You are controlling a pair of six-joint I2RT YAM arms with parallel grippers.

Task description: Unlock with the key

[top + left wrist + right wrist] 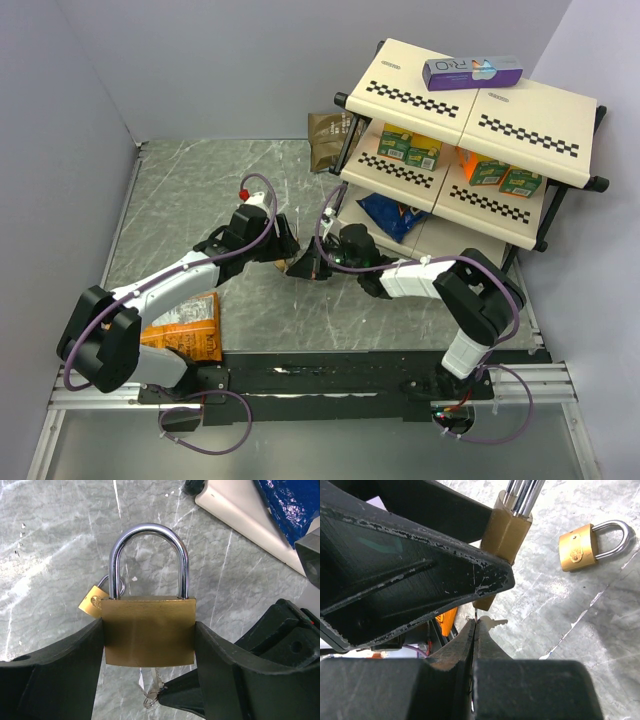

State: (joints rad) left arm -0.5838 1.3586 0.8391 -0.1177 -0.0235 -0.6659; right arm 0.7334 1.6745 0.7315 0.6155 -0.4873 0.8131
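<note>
Seating key [155, 682] in keyway: keep blade in line with padlock [149, 612] body, push straight, then twist. Wide-set jaws of left gripper [149, 640] clamp padlock's sides; right gripper [474, 626] pinched tight on key. Key hangs over surface's middle, just under padlock, long axis along shackle legs, tip towards padlock.

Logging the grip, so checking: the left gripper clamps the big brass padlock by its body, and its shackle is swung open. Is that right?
Not quite. The shackle is closed, both legs seated in the body, as the left wrist view shows. The left gripper does clamp the big brass padlock by its body.
</note>
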